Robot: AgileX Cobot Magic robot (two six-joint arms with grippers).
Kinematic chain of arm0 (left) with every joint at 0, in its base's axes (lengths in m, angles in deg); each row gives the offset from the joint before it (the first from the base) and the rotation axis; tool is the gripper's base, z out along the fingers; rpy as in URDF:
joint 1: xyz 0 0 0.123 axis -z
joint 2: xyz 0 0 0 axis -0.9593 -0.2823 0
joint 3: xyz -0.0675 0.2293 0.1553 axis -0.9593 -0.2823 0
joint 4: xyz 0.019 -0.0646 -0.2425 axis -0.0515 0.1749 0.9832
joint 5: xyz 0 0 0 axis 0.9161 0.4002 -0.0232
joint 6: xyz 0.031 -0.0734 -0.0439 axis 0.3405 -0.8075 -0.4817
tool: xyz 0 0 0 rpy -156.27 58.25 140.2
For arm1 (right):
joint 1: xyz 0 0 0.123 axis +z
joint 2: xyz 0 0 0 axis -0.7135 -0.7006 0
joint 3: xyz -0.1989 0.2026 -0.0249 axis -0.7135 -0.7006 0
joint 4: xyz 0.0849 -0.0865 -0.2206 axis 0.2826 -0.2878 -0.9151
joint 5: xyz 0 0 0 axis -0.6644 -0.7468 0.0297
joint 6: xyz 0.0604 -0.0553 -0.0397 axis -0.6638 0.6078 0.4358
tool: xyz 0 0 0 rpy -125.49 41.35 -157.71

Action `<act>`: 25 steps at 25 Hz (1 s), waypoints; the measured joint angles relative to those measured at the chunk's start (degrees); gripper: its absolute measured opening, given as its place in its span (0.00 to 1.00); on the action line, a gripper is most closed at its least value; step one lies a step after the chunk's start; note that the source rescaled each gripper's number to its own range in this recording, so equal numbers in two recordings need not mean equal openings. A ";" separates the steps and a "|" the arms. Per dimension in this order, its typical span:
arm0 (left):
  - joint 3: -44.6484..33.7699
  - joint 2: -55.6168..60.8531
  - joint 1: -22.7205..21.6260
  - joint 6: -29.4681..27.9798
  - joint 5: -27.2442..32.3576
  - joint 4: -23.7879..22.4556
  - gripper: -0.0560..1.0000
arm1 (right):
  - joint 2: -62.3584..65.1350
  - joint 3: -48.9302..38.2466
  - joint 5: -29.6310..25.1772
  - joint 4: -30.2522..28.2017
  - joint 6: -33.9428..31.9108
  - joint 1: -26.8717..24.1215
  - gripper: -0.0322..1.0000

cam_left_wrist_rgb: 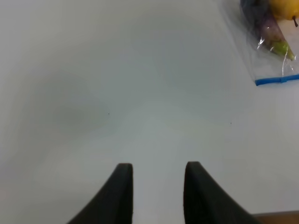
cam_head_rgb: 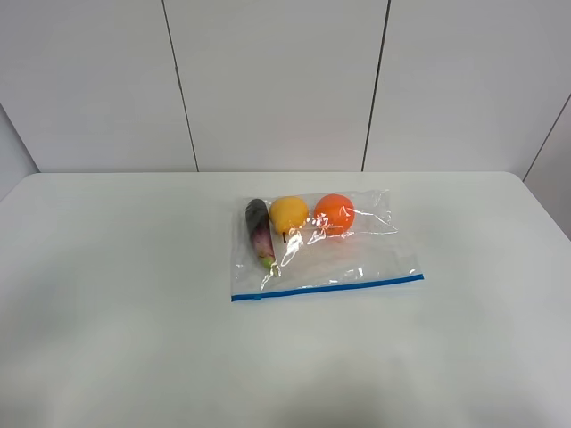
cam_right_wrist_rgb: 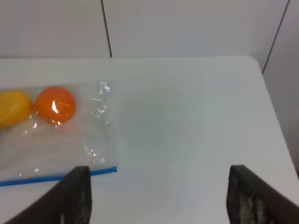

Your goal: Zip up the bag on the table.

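Observation:
The clear bag (cam_head_rgb: 326, 254) lies flat on the white table (cam_head_rgb: 116, 294), slightly right of centre. Its blue zipper strip (cam_head_rgb: 330, 287) runs along the near edge. Inside, at the far side, lie a purple eggplant (cam_head_rgb: 260, 230), a yellow fruit (cam_head_rgb: 288, 215) and an orange (cam_head_rgb: 334, 212). Neither arm shows in the exterior high view. My left gripper (cam_left_wrist_rgb: 159, 170) is open and empty over bare table, with the bag's left corner (cam_left_wrist_rgb: 271, 51) well ahead of it. My right gripper (cam_right_wrist_rgb: 160, 170) is wide open and empty, high above the table, well short of the strip's right end (cam_right_wrist_rgb: 105, 171).
A grey panelled wall (cam_head_rgb: 277, 80) stands behind the table's far edge. The table's right far corner (cam_right_wrist_rgb: 252, 63) shows in the right wrist view. Bare tabletop surrounds the bag on all sides.

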 joint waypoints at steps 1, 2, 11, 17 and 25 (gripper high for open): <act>0.00 0.00 0.00 0.00 0.00 0.00 0.79 | 1.18 -1.62 0.00 0.10 -0.58 0.00 1.00; 0.00 0.00 0.00 0.00 0.00 0.00 0.79 | 2.50 -2.94 0.00 0.17 -0.85 0.00 1.00; 0.00 0.00 0.00 0.00 0.00 0.00 0.79 | 15.58 -12.29 0.03 0.49 -2.93 0.00 1.00; 0.00 0.00 0.00 0.00 0.00 0.00 0.79 | 23.85 -13.50 0.33 0.56 -3.64 0.00 1.00; 0.00 0.00 0.00 0.00 0.00 0.00 0.79 | 24.15 -13.57 -0.38 1.12 -4.30 0.15 1.00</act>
